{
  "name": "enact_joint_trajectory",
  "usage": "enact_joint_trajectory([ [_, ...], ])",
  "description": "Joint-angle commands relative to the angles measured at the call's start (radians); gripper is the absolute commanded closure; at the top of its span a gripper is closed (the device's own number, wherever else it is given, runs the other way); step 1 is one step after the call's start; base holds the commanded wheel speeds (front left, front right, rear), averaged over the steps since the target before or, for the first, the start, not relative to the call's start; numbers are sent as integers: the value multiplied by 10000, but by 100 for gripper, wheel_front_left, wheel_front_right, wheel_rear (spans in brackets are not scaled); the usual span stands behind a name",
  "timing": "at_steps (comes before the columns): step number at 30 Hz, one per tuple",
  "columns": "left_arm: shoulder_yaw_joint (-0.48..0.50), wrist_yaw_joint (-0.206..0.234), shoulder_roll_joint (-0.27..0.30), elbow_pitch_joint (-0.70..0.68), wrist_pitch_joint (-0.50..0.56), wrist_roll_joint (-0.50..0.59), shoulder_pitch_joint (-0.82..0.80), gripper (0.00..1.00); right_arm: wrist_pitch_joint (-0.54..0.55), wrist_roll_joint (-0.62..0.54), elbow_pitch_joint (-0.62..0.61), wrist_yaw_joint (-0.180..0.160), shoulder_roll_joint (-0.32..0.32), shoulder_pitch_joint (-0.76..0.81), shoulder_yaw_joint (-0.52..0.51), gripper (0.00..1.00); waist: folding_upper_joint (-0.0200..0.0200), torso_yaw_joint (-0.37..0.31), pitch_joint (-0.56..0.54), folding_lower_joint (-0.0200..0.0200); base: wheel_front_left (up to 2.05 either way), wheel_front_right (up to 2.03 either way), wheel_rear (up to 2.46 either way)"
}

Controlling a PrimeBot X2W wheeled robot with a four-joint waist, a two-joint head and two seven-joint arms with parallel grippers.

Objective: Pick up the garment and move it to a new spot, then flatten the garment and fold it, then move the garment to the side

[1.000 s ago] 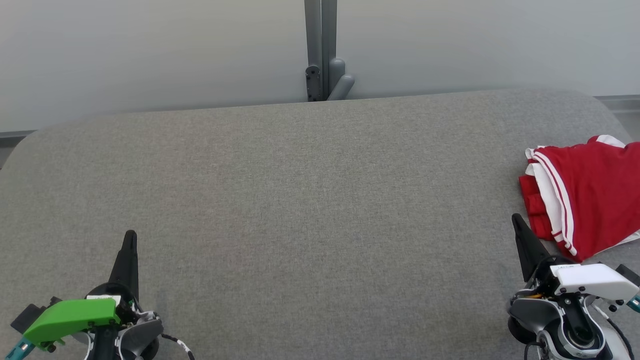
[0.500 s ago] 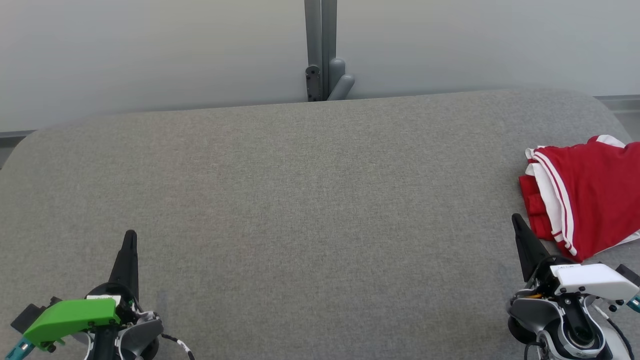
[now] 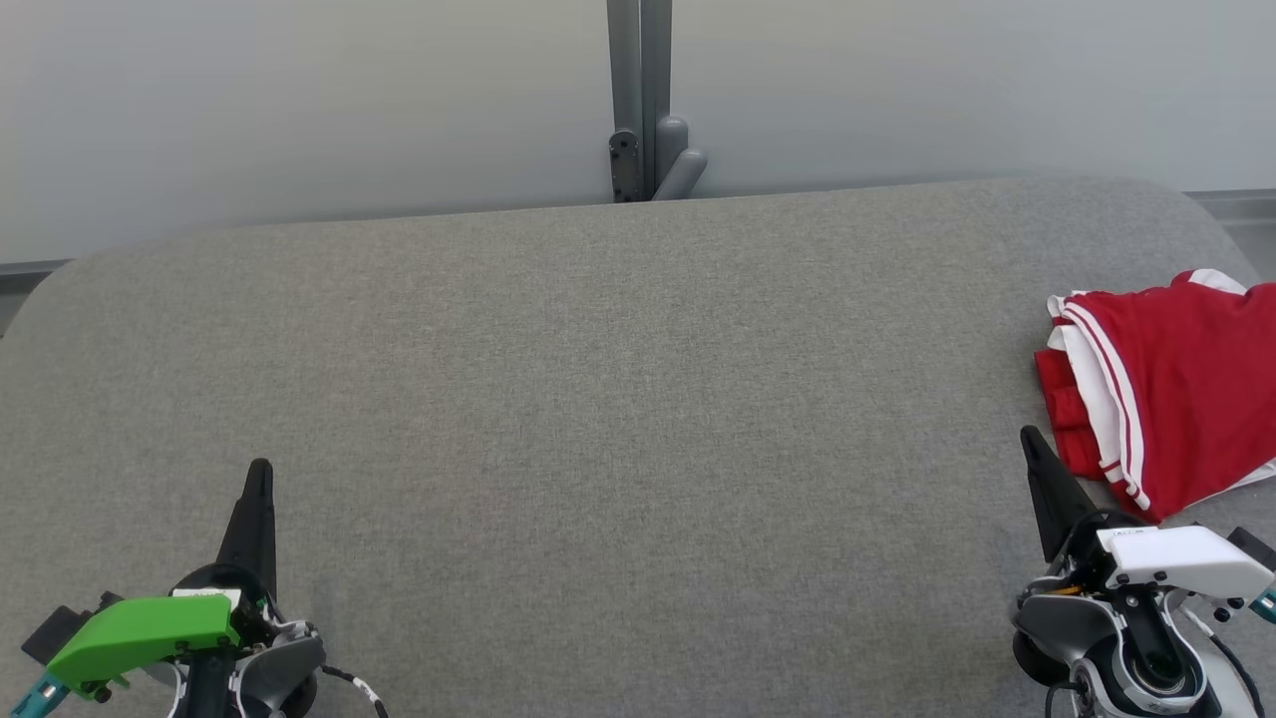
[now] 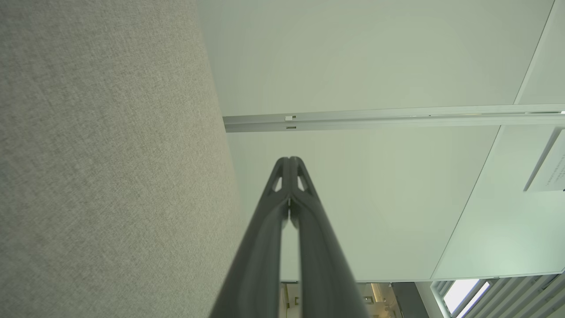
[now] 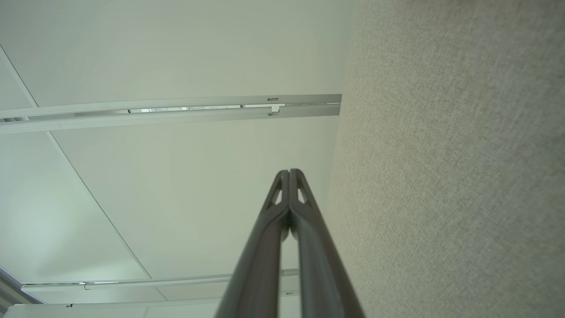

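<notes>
Garment, red and white, lies layered at the right edge of the bench, just beyond the clenched, empty right claw; the left claw is likewise clenched, and an unopened approach would probably push fabric overboard.

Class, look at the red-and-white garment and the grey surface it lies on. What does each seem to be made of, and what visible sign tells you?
The garment: probably a soft, matte jersey-type cloth; it lies in limp, creased layers with white stripes along an edge. The table cover: seemingly a woven grey textile, matte; the wrist views show a fine flecked weave and no shine.
</notes>
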Motion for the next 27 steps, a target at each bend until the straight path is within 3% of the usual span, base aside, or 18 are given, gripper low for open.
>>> enact_joint_trajectory([
  [1,6,-42,62,-33,31,-31,-123,100,41,61,-42,4,-48,-44,-13,100,96,0,0,-1,0,0,0],
  [27,5,-42,62,-34,31,-31,-123,100,41,62,-42,4,-48,-44,-12,100,96,0,0,-1,0,0,0],
])
